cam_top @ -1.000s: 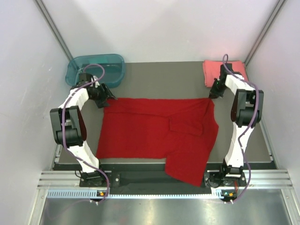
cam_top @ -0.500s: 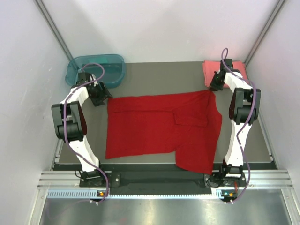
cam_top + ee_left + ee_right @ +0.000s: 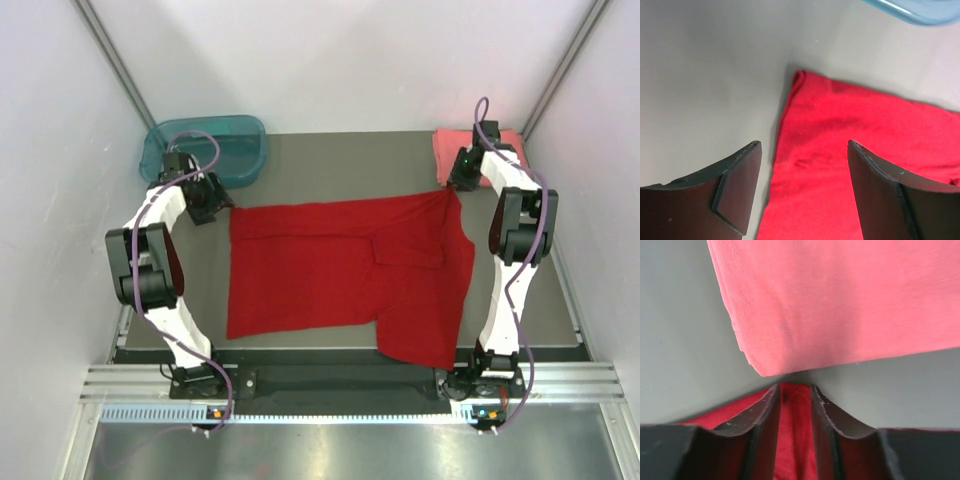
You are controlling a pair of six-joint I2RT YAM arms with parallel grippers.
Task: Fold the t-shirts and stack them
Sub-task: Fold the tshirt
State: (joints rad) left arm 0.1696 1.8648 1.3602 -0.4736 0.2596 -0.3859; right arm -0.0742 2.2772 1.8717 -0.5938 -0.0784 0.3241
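The deep red t-shirt lies spread flat on the grey table, with one part folded over its right half and its lower right hanging at the near edge. The coral-pink t-shirt is a folded rectangle at the far right corner. My left gripper is open and empty, just left of the red shirt's far left corner; in the left wrist view its jaws stand wide over that corner. My right gripper is opening around the red shirt's far right corner, right in front of the coral shirt.
A teal translucent tub stands at the far left corner, close behind my left gripper; its rim shows in the left wrist view. Grey table lies bare between tub and coral shirt. White walls close in on both sides.
The red shirt was drawn back and to the right and now lies flatter. My left gripper has opened a little wider and moved slightly to the left. My right gripper has begun to open.
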